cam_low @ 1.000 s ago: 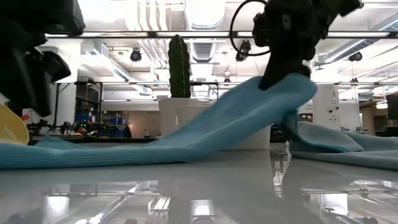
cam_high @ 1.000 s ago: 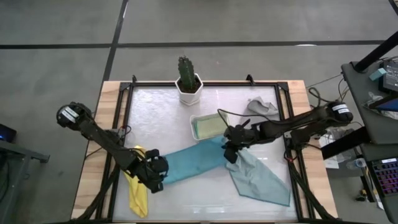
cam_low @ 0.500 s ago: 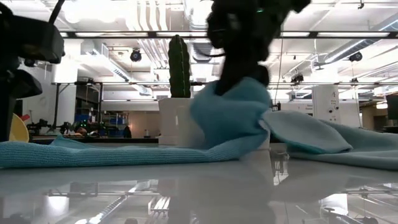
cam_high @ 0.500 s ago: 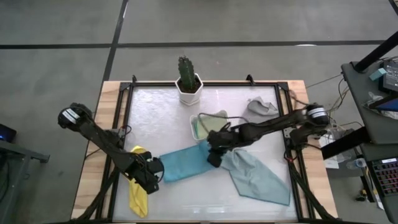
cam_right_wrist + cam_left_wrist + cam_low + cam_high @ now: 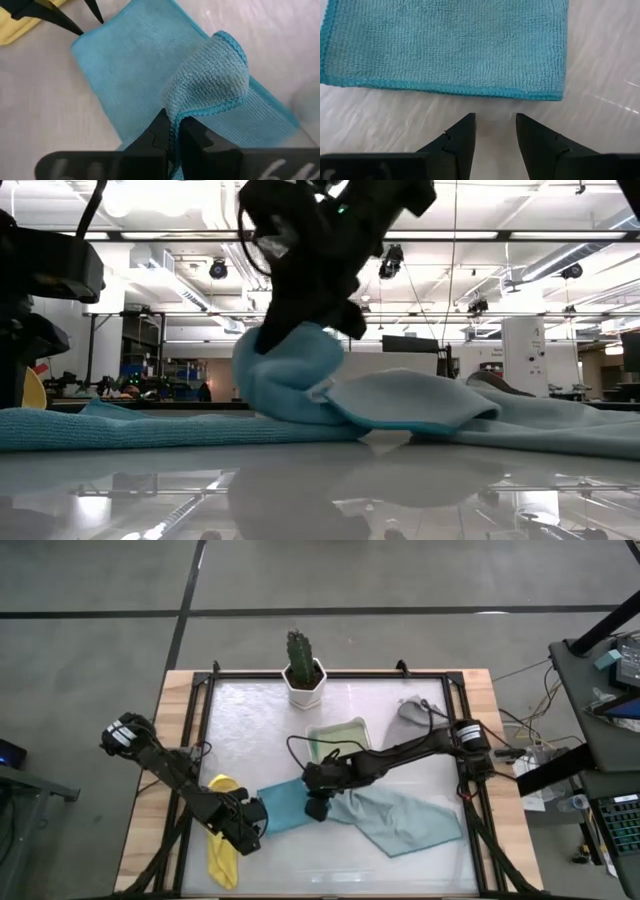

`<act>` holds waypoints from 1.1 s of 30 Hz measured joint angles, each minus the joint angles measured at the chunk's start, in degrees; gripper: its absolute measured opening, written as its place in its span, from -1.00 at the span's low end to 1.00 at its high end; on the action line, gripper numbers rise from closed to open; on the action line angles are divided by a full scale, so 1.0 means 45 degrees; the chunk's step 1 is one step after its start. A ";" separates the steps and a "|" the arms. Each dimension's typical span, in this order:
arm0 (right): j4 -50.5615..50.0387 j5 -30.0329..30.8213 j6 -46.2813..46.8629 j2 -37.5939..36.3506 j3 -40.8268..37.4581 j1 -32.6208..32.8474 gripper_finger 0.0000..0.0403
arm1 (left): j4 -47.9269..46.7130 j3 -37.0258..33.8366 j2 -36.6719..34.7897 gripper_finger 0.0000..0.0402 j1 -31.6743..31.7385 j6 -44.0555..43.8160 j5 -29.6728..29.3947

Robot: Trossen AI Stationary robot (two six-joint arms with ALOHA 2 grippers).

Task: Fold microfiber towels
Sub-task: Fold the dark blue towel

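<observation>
A bright blue towel (image 5: 283, 807) lies left of centre, its right end raised and curled back over the flat part. My right gripper (image 5: 316, 806) is shut on that raised end (image 5: 290, 365). At the towel's left edge (image 5: 445, 89) my left gripper (image 5: 495, 131) stands open just short of the hem, pointing steeply down and touching nothing. Beside it lies a yellow towel (image 5: 222, 845). A pale teal towel (image 5: 405, 822) is spread to the right of the blue one. An olive green towel (image 5: 340, 738) sits in the white tray, and a grey towel (image 5: 415, 712) is bunched at the far right. My right gripper pinches the blue towel's hemmed end (image 5: 176, 124) between its two fingers. The fingers slant down from the table's right side. That end is lifted and arches over in a loose loop (image 5: 215, 70), while the rest of the towel (image 5: 125, 65) lies flat on the table.
A cactus in a white pot (image 5: 303, 675) stands at the far middle. The white tray (image 5: 313, 745) lies just behind my right arm. A black frame (image 5: 200, 740) edges the table top. Bare table shows at the near centre.
My right gripper has swept toward the table's left edge, carrying the blue towel's right end over its flat left part, so the towel now doubles over. The pale teal towel has been dragged along and lies flatter. My left gripper has sunk toward the blue towel's left edge.
</observation>
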 joint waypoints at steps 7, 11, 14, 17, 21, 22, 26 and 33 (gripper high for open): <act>0.1389 -0.0018 0.0230 0.0696 0.0153 -0.0029 -0.94 | 0.0027 0.0005 -0.0027 -0.36 -0.0005 0.0012 -0.0232; 0.2337 -0.0043 0.0334 0.0868 0.0168 -0.0061 -0.94 | 0.0062 0.0005 -0.0019 -0.36 -0.0005 0.0019 -0.0343; 0.2558 -0.0040 0.0341 0.0897 0.0168 -0.0109 -0.94 | 0.0071 0.0000 -0.0015 -0.36 -0.0005 0.0019 -0.0380; 0.3168 -0.0029 0.0341 0.0897 0.0168 -0.0117 -0.94 | 0.0080 -0.0005 -0.0010 -0.36 -0.0005 0.0025 -0.0442; 0.3840 -0.0030 0.0105 0.0897 0.0173 -0.0117 -0.94 | 0.0076 -0.0005 -0.0010 -0.36 -0.0005 0.0024 -0.0473; 0.3783 -0.0029 0.0103 0.0897 0.0173 -0.0117 -0.93 | 0.0080 -0.0005 -0.0010 -0.36 -0.0005 0.0024 -0.0482; 0.3604 -0.0049 0.0091 0.0897 0.0173 -0.0141 -0.82 | 0.0073 -0.0005 -0.0005 -0.36 -0.0005 0.0068 -0.0518; 0.3696 -0.0480 -0.0475 0.0897 0.0173 -0.0114 -0.37 | 0.0066 -0.0005 0.0000 -0.36 -0.0005 0.0063 -0.0550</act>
